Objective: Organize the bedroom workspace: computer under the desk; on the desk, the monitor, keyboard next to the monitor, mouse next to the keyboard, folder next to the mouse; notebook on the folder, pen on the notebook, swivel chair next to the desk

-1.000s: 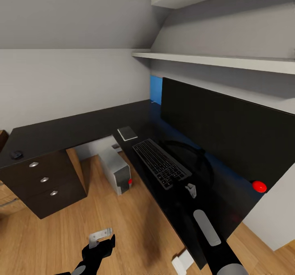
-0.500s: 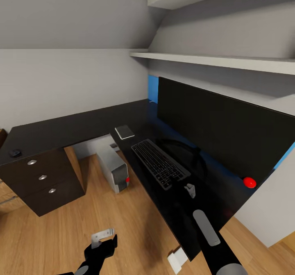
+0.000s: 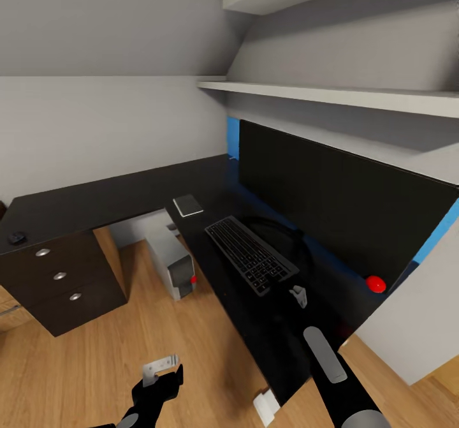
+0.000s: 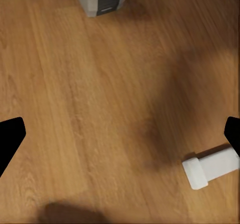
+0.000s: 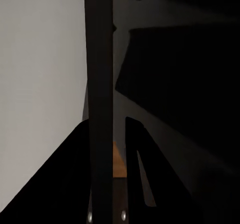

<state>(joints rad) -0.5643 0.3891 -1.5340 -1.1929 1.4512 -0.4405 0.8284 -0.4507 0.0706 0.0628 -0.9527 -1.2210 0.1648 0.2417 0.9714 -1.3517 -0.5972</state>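
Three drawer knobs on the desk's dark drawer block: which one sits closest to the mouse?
The top knob. It sits just below the desk edge where the mouse rests; the middle knob and bottom knob step lower and farther away.

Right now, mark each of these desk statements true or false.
1. The keyboard lies on the desk in front of the monitor. True.
2. The computer stands on the desk. False: it stands on the floor under it.
3. The mouse sits beside the keyboard. False: it sits at the desk's far left end.
4. The notebook lies on the desk beyond the keyboard. True.
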